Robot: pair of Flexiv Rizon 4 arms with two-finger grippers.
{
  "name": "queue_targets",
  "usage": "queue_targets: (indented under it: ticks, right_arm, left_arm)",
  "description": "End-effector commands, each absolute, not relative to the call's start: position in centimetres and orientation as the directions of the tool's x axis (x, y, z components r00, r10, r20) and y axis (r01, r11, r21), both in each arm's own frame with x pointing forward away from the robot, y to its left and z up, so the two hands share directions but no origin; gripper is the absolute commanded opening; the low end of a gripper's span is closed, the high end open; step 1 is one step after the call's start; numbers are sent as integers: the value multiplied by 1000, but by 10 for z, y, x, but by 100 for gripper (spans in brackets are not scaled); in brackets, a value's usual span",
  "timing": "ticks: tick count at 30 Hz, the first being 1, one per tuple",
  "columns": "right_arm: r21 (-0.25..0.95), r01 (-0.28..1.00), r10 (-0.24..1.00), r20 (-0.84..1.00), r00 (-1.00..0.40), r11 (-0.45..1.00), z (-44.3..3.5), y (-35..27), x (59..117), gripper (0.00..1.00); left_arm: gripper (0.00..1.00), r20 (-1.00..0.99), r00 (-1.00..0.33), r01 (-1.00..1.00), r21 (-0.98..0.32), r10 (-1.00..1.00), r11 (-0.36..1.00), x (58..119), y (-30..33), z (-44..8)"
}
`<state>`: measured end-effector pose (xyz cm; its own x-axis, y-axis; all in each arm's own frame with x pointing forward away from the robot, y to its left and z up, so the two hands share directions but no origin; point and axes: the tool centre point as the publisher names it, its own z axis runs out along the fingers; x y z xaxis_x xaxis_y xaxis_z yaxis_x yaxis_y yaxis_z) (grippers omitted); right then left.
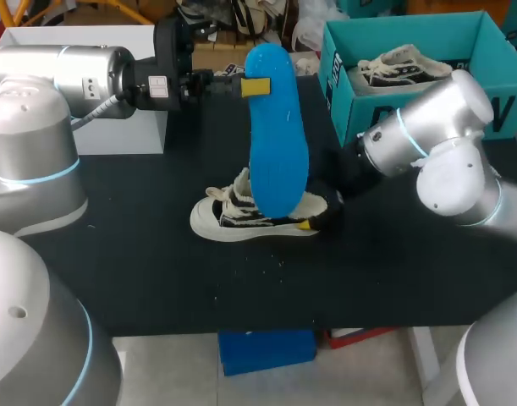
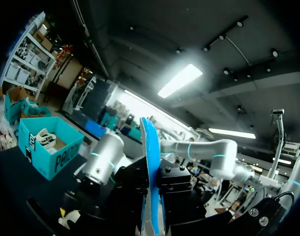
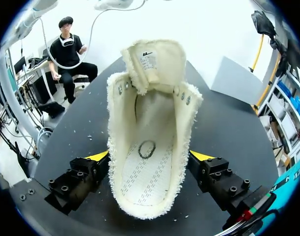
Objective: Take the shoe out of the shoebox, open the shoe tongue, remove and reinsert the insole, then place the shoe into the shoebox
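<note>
Blue insole [image 1: 275,127] over frayed cream shoe [image 3: 150,147]

we are seeing a frayed, rough cream canvas shoe [image 3: 150,147], a smooth matt blue insole [image 1: 277,144], a matt black table [image 1: 156,271].

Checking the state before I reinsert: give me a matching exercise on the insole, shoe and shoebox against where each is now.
Things:
1. insole
2. shoe
3. shoebox

Places:
A. at the far right of the table, second shoe inside
B. held up in the left gripper
C. on the table, heel clamped by the right gripper

Pairs: 1-B, 2-C, 3-A
</note>
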<state>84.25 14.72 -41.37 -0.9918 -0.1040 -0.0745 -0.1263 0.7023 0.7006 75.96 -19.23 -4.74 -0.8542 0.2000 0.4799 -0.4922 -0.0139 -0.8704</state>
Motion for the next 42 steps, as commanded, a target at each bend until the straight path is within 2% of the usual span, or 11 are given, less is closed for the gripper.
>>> queue_targets:
  ticks: [1,31,39,42]
  right_arm:
    - [727,-114,-97,-65,-993,677,-418,146,843,100]
    - [794,2,-14,14,-1000,608,-446,131,835,100]
    - [803,3,-25,21,-999,595,-449,130,834,100]
    - [799,-26,-82,29,-996,600,-443,125,834,100]
  left_arm:
    - [0,479,-856,-491,-871,195,-16,759,-193,-48]
    - [0,479,-856,-491,-871,195,-16,759,-193,-48]
    - [0,479,-856,-491,-871,195,-16,759,-193,-48]
    - [0,479,-856,-491,-871,195,-16,759,-193,-48]
